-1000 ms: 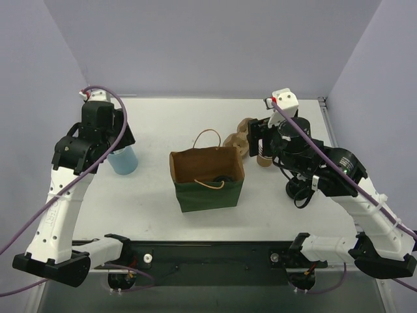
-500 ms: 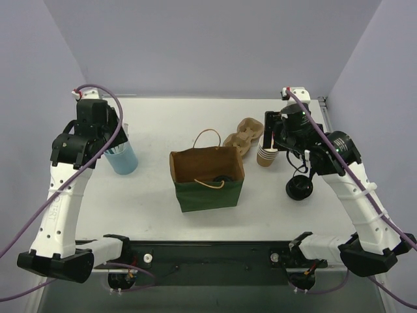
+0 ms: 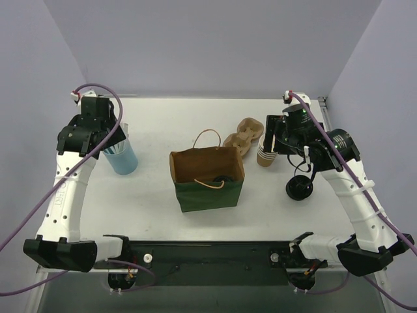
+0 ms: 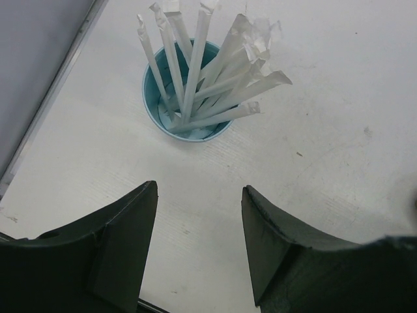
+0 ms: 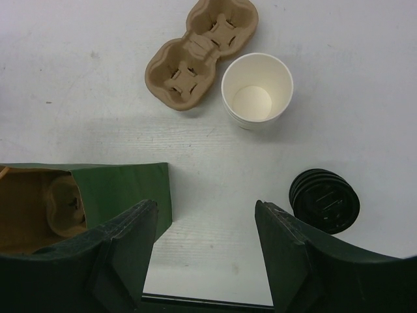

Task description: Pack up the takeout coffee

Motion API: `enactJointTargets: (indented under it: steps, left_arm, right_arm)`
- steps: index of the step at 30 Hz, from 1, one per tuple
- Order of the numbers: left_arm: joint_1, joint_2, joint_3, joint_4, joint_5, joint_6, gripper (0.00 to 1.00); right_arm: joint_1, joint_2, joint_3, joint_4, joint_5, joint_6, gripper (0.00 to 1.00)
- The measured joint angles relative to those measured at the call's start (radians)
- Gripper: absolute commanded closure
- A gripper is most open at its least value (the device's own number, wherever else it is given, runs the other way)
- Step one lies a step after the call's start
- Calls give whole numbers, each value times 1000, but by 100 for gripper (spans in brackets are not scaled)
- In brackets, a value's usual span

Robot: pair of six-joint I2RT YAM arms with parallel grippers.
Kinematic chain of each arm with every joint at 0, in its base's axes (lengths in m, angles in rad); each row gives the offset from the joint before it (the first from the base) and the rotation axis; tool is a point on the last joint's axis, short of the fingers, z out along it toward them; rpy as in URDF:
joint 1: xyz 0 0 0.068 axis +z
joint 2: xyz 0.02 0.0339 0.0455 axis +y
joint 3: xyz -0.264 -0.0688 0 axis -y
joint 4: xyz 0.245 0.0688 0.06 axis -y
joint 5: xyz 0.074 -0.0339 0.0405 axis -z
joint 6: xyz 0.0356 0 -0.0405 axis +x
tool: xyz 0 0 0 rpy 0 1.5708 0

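The green paper bag (image 3: 207, 189) stands open mid-table, its brown inside and handles showing. Inside it a dark round lid (image 3: 223, 178) shows, likely the takeout coffee; the cup under it is hidden. In the right wrist view the bag (image 5: 124, 189) holds a cardboard carrier (image 5: 65, 205), and no cup shows there. My right gripper (image 5: 205, 205) hangs open over bare table between the bag and a stack of black lids (image 5: 324, 201), holding nothing. My left gripper (image 4: 199, 189) is open and empty, just short of a blue cup (image 4: 153, 107) of wrapped straws.
A stack of unlidded tan cups (image 3: 264, 153) stands right of the bag, with an empty two-cup carrier (image 3: 242, 137) behind it. The black lids (image 3: 300, 188) lie nearer the front right. The blue cup (image 3: 124, 158) stands at the left. The table's back edge meets the wall.
My right arm has moved down and a little to the right by the cup stack, uncovering more of it. My left arm has swung a little toward the far left, away from the blue cup.
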Motion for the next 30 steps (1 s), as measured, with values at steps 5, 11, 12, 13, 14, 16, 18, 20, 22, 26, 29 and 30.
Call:
enactJointTargets:
  steps: [5, 11, 12, 13, 14, 16, 18, 20, 22, 26, 29, 30]
  left_arm:
    - [37, 45, 0, 0, 9, -45, 40]
    - [57, 53, -37, 38, 40, -51, 40]
    - [59, 53, -53, 63, 56, -43, 40]
    - [60, 53, -72, 96, 80, -27, 40]
    - [62, 55, -84, 117, 96, -19, 39]
    - [63, 70, -103, 165, 133, 9, 40]
    - [63, 93, -103, 199, 153, 35, 40]
    - [63, 123, -103, 237, 157, 58, 40]
    - [63, 149, -106, 266, 157, 80, 40]
    - [63, 178, -123, 310, 160, 106, 41]
    - [63, 191, -140, 332, 167, 113, 50]
    - [63, 198, -142, 335, 169, 114, 51]
  right_arm:
    - [-2, -8, -23, -1, -9, 0, 38]
    - [-2, -12, -43, -4, -26, -5, 38]
    - [-2, -12, -43, -4, -27, -6, 38]
    - [-2, -12, -43, -4, -28, -8, 38]
    - [-2, -13, -43, -4, -31, -9, 38]
    - [-2, -13, -43, -3, -35, -11, 38]
    - [-2, -13, -46, -3, -40, -11, 38]
    - [-2, -13, -51, -4, -43, -12, 38]
    - [-2, -14, -56, -3, -47, -12, 38]
    - [-2, -14, -64, -3, -50, -13, 38]
    - [-2, -14, -65, -3, -50, -16, 38]
    - [-2, -14, -65, -3, -50, -16, 38]
